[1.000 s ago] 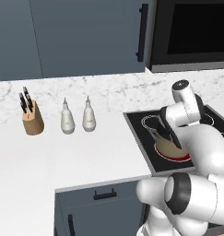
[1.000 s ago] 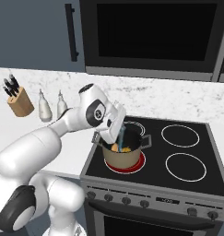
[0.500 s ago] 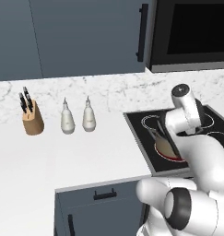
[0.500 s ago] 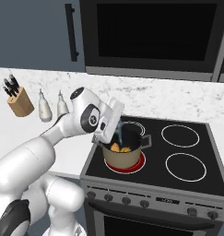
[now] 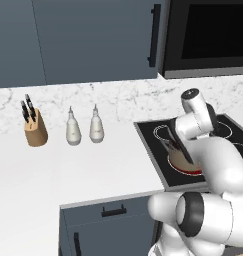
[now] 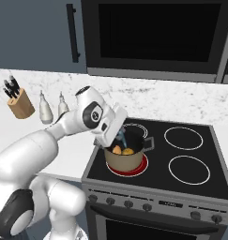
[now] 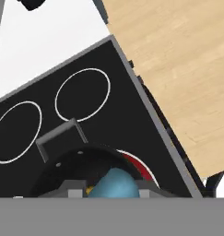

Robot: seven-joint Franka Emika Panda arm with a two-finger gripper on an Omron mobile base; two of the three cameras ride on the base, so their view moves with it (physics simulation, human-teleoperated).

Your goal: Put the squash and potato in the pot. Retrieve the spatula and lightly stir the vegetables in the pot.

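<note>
1. Since the squash (image 6: 128,151) and potato (image 6: 117,149) are already seen inside the pot (image 6: 126,159), loading looks done.
2. The spatula (image 6: 122,137) is angled into the pot at the gripper (image 6: 119,136); whether it's clamped can't be told, so stirring seems ongoing.

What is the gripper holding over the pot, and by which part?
The gripper is at the light blue spatula, above the pot, apparently near its upper end. Whether the fingers grip it firmly cannot be told; they are mostly hidden.

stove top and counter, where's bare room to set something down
Free: the three unlit ring burners right of and behind the beige-tan black-rimmed pot, and the white counter in front of the two white bottles. Crowded: the glowing red burner under pot, arm and pincer.
</note>
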